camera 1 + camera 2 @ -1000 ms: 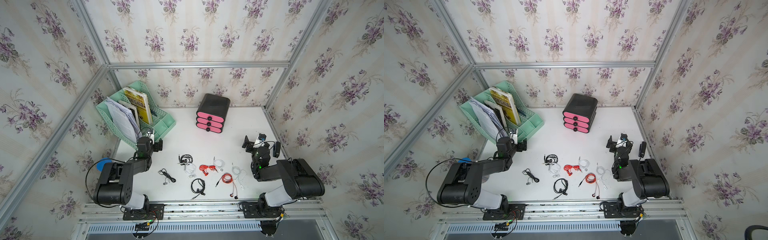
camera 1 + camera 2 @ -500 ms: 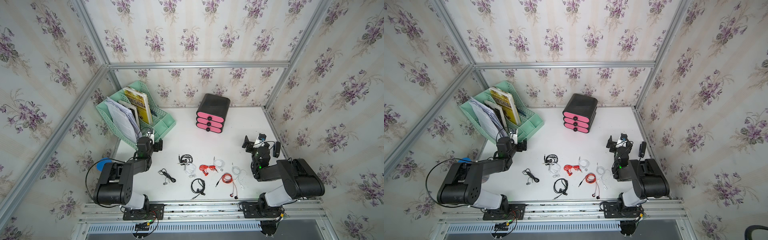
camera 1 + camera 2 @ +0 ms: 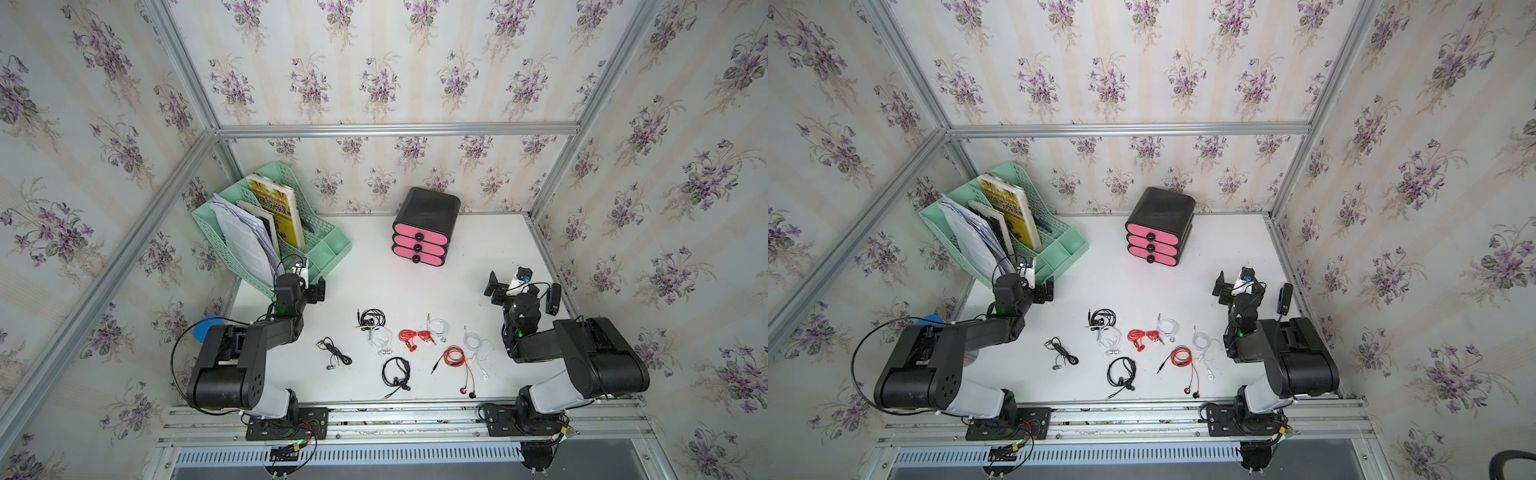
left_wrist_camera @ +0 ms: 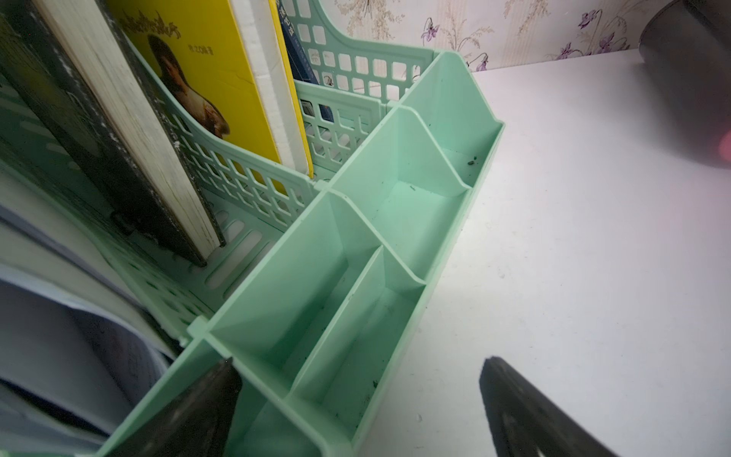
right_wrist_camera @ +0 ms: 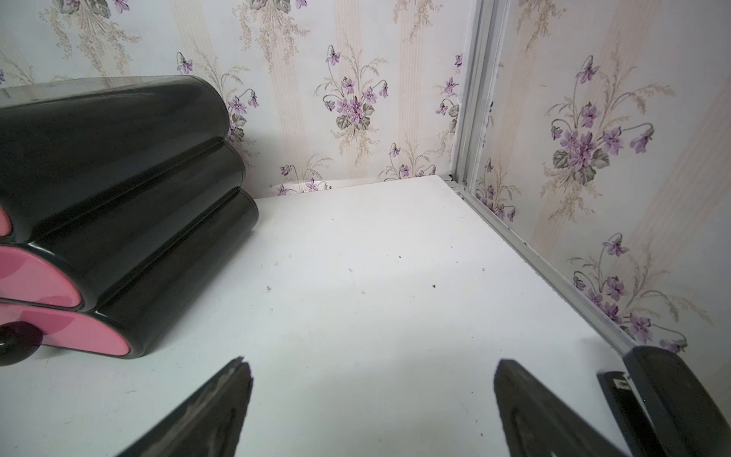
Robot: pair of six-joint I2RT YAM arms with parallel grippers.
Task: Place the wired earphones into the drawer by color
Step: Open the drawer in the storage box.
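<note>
Several wired earphones lie coiled on the white table near its front edge. In both top views they are black [image 3: 372, 318] [image 3: 1102, 316], black [image 3: 334, 353], black [image 3: 397, 372], white [image 3: 382, 338], white [image 3: 438, 328], white [image 3: 478, 347], red [image 3: 413, 337] [image 3: 1144, 336] and red [image 3: 455, 357]. The black drawer [image 3: 422, 239] [image 3: 1156, 237] [image 5: 118, 178] stands at the back with its three pink fronts closed. My left gripper [image 3: 309, 284] [image 4: 360, 363] is open and empty beside the green rack. My right gripper [image 3: 519, 286] [image 5: 372, 364] hangs open and empty over bare table, right of the drawer.
A mint-green file rack [image 3: 328, 245] [image 4: 435, 158] holding books and papers stands at the back left, its small front compartments under my left gripper. A small black object [image 5: 680, 395] lies by the right wall. Walls with an aluminium frame close in three sides.
</note>
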